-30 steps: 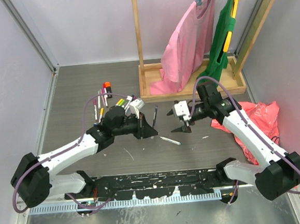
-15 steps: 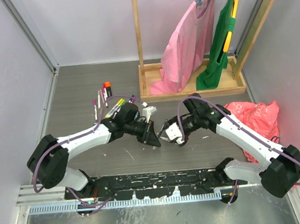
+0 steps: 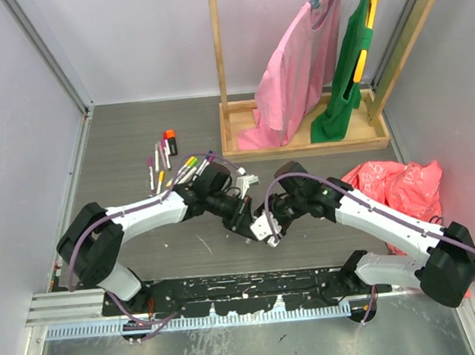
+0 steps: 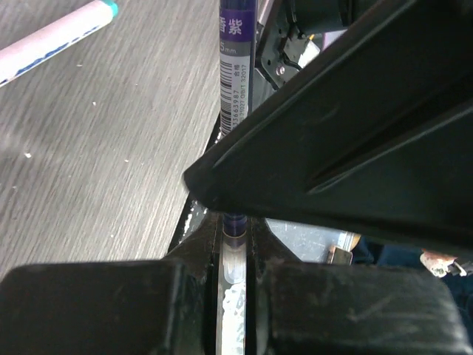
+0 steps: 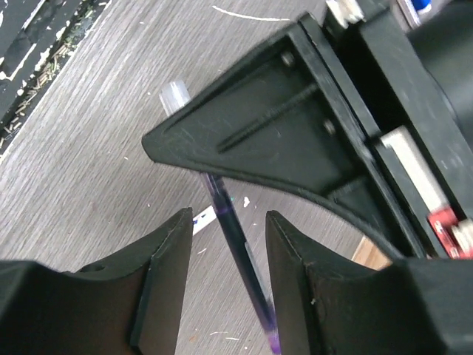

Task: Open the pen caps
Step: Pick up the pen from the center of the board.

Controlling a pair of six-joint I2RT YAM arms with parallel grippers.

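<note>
**A:** Both arms are nose to nose. The left gripper (image 3: 242,217) is clamped tight on the purple pen (image 4: 235,66). Its fingers (image 4: 96,303) squeeze the barrel with no gap showing.

**B:** And the right gripper (image 3: 267,227)?

**A:** Parted, holding nothing. Its fingers (image 5: 166,277) stand either side of the barrel, with daylight on both sides and no contact that I can see.

**B:** So where's the cap?

**A:** I can't pick out the seam. The clear end (image 5: 171,95) pokes out beyond the left finger, and the purple end (image 5: 270,342) runs deep between the right fingers, toward its palm. I'd guess that's the cap end.

**B:** What does the next move hang on?

**A:** The axis. The barrel runs straight out ahead of the left fingertips and lengthwise into the right's gap. The right arm is nearer that purple end, so it would need to close there, then pull along the barrel, not across it.

**B:** The other pens (image 3: 170,162)?

**A:** Mostly well behind the left gripper, lying loose, but one white pen lies on the table below the grippers.
</note>
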